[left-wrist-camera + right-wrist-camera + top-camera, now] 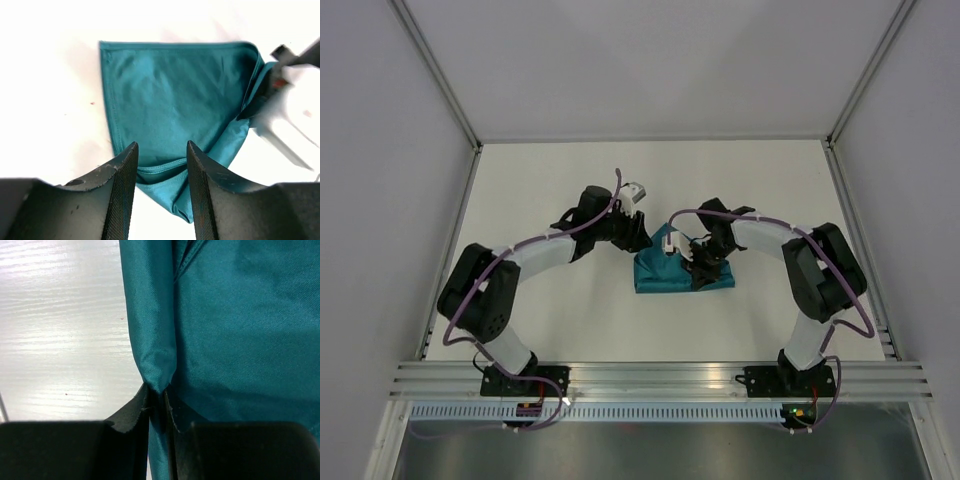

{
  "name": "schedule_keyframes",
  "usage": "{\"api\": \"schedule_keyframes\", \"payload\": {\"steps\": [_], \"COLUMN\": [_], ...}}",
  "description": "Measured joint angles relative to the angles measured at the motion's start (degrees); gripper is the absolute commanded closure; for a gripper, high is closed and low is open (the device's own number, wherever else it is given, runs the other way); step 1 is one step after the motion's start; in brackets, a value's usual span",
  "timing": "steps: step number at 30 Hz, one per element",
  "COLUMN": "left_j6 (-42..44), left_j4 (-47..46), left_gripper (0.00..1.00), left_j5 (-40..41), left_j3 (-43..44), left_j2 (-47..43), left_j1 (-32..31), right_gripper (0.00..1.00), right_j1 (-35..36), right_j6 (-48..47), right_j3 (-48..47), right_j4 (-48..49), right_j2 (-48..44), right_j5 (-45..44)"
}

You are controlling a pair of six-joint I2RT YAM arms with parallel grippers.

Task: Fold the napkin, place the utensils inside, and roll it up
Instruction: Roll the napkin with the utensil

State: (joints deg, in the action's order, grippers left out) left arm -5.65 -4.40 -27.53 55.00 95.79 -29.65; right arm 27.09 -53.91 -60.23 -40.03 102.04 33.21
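Midway across the pale white tabletop [570,200]: a plain teal cloth of soft fabric, the napkin [660,276], folded into a compact wedge with one long straight hemmed edge and a narrower end. Lies mostly flat on the tabletop, in more than one layer, with a lower layer peeking out at the narrow end.

On the right side of that wedge: the right claw [701,272], black and two-fingered, resting on the cloth near its middle as seen from above. Clenches a raised ridge of the teal fabric. Up close through the right wrist camera, pinches that fold tight between both fingers [131,412], with only cloth between the pads. Holds the ridge up off the rest of the napkin [240,340]. To the left of the fold, bare tabletop with a faint grain.

On the left side: the left claw [642,240], black with ribbed inner pads, at the napkin's upper-left corner as seen from above. Stands released, fingers [122,192] well apart, gripping nothing. Hovers over the narrow end of the wedge, with a hemmed edge and the lower layer of cloth visible in the gap. Cannot tell whether the fingertips touch the fabric.

At the cloth's far right corner, through the left wrist camera: a blurred white and black shape [285,120], close against the folded edge.
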Motion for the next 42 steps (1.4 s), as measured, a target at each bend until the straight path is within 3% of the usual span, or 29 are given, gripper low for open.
{"api": "schedule_keyframes", "payload": {"steps": [6, 11, 15, 19, 26, 42], "left_j6": [-0.1, 3.1, 9.7, 16.7, 24.6, 31.0], "left_j4": [-10.0, -15.9, -18.7, -19.9, -20.2, -25.3], "left_gripper": [0.5, 0.48, 0.49, 0.43, 0.41, 0.42], "left_j5": [11.6, 23.3, 32.5, 38.6, 41.6, 42.8], "left_j3": [-10.6, -17.7, -18.1, -16.4, -14.4, -9.5], "left_j2": [-10.6, -16.8, -15.7, -8.9, 1.6, 10.0], "left_j1": [-3.8, -12.6, -22.1, -30.2, -36.1, -36.3], "right_gripper": [0.84, 0.83, 0.83, 0.83, 0.83, 0.83], "right_j1": [-3.3, -5.3, -5.9, -6.2, -6.6, -7.0], "right_j6": [-0.3, 0.7, 1.4, 1.5, 1.4, 1.4], "right_j3": [-11.8, -18.6, -22.5, -26.0, -28.5, -31.3], "right_j4": [-13.1, -20.6, -24.9, -28.8, -32.5, -37.9], "right_j2": [11.0, 17.8, 21.5, 24.6, 27.6, 31.5], "right_j5": [5.7, 9.1, 10.3, 10.8, 12.2, 13.6]}}
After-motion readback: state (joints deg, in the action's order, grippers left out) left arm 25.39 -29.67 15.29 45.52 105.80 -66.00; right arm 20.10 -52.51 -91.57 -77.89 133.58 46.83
